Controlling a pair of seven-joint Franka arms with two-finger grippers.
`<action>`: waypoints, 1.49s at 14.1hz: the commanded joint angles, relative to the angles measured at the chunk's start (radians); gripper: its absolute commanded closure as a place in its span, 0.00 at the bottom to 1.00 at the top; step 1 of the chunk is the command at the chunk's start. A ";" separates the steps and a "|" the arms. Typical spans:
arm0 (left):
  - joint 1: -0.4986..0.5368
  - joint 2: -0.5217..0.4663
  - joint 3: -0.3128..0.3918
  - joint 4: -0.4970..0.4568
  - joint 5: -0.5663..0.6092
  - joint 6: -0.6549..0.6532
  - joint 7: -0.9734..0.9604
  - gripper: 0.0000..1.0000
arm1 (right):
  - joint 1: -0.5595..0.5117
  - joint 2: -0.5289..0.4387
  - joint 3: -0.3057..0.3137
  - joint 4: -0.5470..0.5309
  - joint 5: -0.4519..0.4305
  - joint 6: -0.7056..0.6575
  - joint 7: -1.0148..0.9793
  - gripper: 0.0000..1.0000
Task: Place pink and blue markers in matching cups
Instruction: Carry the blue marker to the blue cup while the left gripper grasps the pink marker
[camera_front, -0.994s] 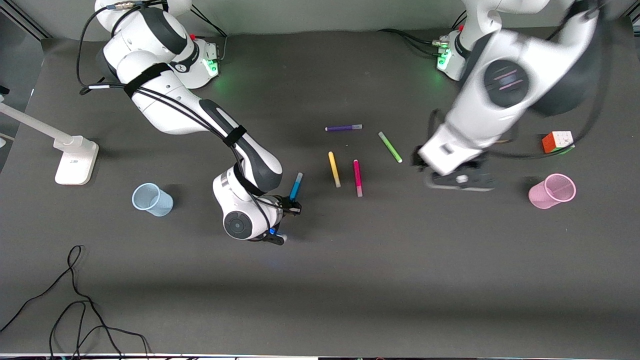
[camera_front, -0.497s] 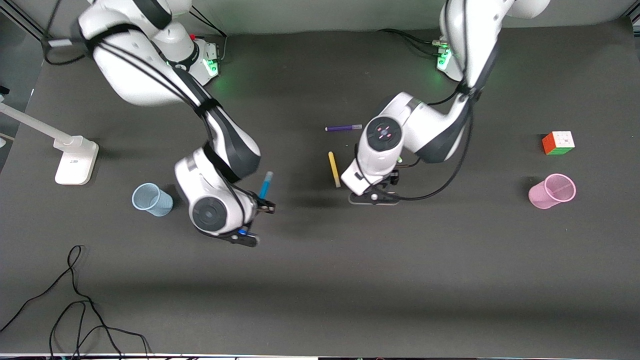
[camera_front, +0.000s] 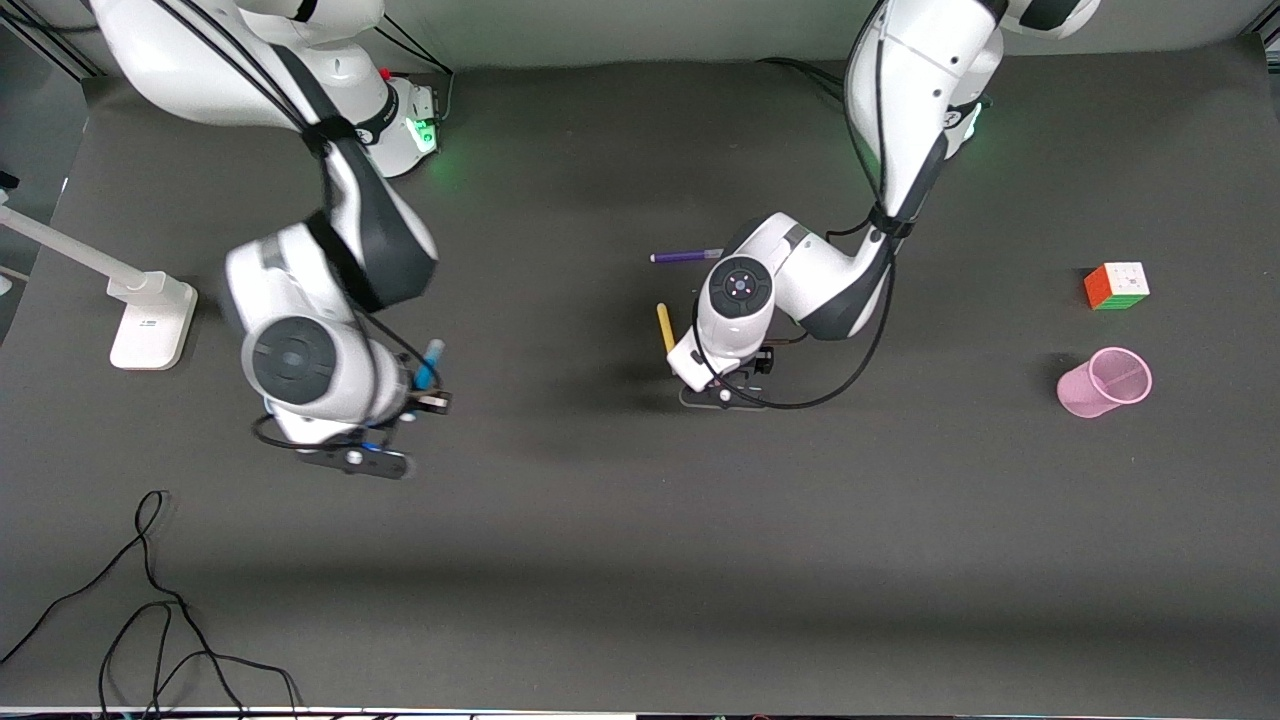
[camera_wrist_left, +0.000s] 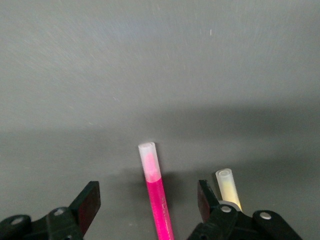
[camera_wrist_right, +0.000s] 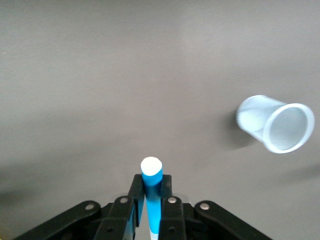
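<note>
Left wrist view: pink marker (camera_wrist_left: 156, 200) between spread left fingers (camera_wrist_left: 90, 205).

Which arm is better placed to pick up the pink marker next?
The left arm. Its open left gripper hangs over the pink marker, which lies between its fingers. The right gripper is shut on the blue marker, near the blue cup.

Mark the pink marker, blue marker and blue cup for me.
pink marker (camera_wrist_left: 159, 200): left wrist view, on its magenta barrel.
blue marker (camera_wrist_right: 151, 181): right wrist view, blue barrel under the pale cap.
blue cup (camera_wrist_right: 260, 120): right wrist view, on its side wall.
</note>
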 joint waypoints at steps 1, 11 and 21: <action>-0.023 -0.025 0.017 -0.076 -0.001 0.068 -0.017 0.13 | 0.004 -0.217 -0.071 -0.268 -0.020 0.143 -0.122 1.00; -0.021 -0.020 0.017 -0.076 -0.001 0.074 -0.019 1.00 | 0.005 -0.471 -0.421 -0.804 -0.018 0.875 -0.712 1.00; 0.028 -0.158 0.019 -0.007 -0.001 -0.137 -0.029 1.00 | 0.004 -0.362 -0.423 -0.980 -0.010 1.343 -0.700 1.00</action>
